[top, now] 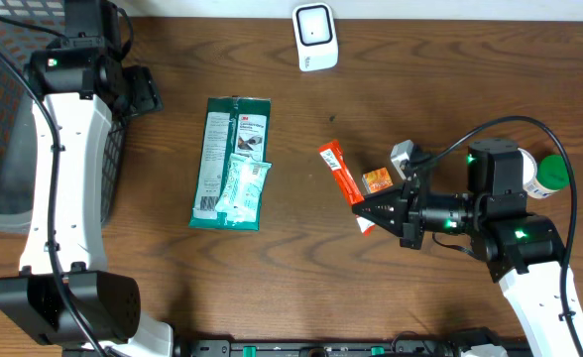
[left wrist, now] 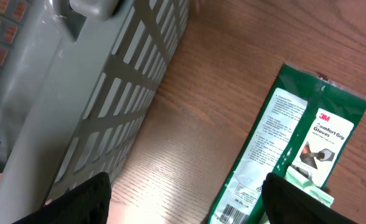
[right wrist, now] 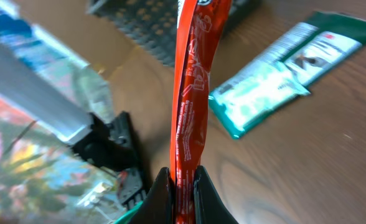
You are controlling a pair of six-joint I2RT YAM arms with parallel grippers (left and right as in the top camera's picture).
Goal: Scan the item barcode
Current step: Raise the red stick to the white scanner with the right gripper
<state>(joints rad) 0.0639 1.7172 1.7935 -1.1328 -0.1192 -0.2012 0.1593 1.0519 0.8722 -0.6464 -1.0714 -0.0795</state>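
Note:
My right gripper (top: pixel 368 211) is shut on one end of a long red packet (top: pixel 339 172), which sticks out from the jaws toward the upper left above the table. In the right wrist view the red packet (right wrist: pixel 192 93) rises straight up from between the closed fingers of the right gripper (right wrist: pixel 183 182). A white barcode scanner (top: pixel 314 37) stands at the table's far edge, well apart from the packet. My left gripper (left wrist: pixel 186 205) hangs open beside the basket with nothing between its fingers, over bare wood.
A green 3M gloves pack (top: pixel 232 164) with a smaller pale pack on top lies mid-table, and its edge shows under the left gripper's right finger (left wrist: pixel 301 202). A grey mesh basket (top: pixel 4 119) stands far left. A small orange box (top: pixel 376 179) and a green-capped bottle (top: pixel 547 174) sit near the right arm.

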